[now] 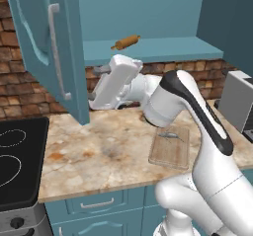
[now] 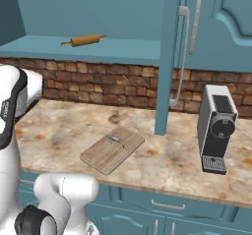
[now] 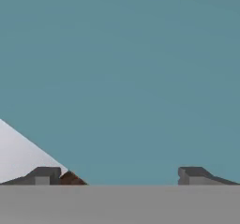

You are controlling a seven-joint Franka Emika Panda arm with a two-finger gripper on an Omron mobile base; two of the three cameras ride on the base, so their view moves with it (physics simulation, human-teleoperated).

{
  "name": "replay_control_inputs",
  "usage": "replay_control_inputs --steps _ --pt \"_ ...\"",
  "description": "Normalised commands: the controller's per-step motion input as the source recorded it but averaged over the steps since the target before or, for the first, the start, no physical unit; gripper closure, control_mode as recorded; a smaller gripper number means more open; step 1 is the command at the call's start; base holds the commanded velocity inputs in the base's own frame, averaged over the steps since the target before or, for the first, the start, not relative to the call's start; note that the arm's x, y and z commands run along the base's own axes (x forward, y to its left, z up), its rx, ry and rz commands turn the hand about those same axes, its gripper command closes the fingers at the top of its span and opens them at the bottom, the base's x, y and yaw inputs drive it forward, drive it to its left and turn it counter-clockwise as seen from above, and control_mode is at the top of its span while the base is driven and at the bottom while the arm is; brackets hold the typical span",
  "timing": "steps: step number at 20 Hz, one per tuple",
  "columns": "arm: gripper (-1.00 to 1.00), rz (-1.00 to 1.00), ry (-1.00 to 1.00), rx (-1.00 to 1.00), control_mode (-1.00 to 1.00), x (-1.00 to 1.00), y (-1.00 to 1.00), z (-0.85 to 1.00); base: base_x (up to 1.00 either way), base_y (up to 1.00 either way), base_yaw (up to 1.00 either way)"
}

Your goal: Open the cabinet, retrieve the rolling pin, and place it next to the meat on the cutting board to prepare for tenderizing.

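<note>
While I watch from the base cameras: the cabinet (image 1: pixel 148 13) stands with the right door swung wide and the left only partly open, its shelf exposed.
Left door: I see it (image 1: pixel 47 42) hanging out over the counter, its silver bar handle (image 1: pixel 58 52) facing me.
Right door: I see it edge-on (image 2: pixel 167 57) in the right base view, with its curved handle (image 2: pixel 179 57) beside it.
Rolling pin: it (image 2: pixel 83 40) lies on the cabinet shelf, slightly angled, apart from the arm.
Cutting board: it (image 2: pixel 101 158) lies flat on the marble counter (image 1: pixel 99 151), below the open cabinet.
Meat: I see the small grey sliver (image 2: pixel 115 139) resting on the board's upper half.
Gripper: I see its fingertips (image 3: pixel 44 175) spread wide in the hand view, nothing between them, facing a flat teal surface.
Hand: the white hand (image 1: pixel 116 82) sits under the shelf, near the brick wall, above the counter.
Coffee machine: it (image 2: pixel 216 128) stands on the counter to the right of the board.
Stove: I see it (image 1: pixel 17 161) at the counter's left end.
</note>
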Motion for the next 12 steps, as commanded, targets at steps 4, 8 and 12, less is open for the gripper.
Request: replay_control_inputs --steps 4,8,12 --pt "-1.00 0.19 0.00 0.01 -1.00 -0.42 1.00 -0.16 0.00 0.00 0.00" --pt "-1.00 0.19 0.04 0.00 -1.00 -0.10 0.93 -0.11 0.00 0.00 0.00" --pt "-1.00 0.18 0.04 0.00 -1.00 0.13 0.71 -0.15 0.00 0.00 0.00"
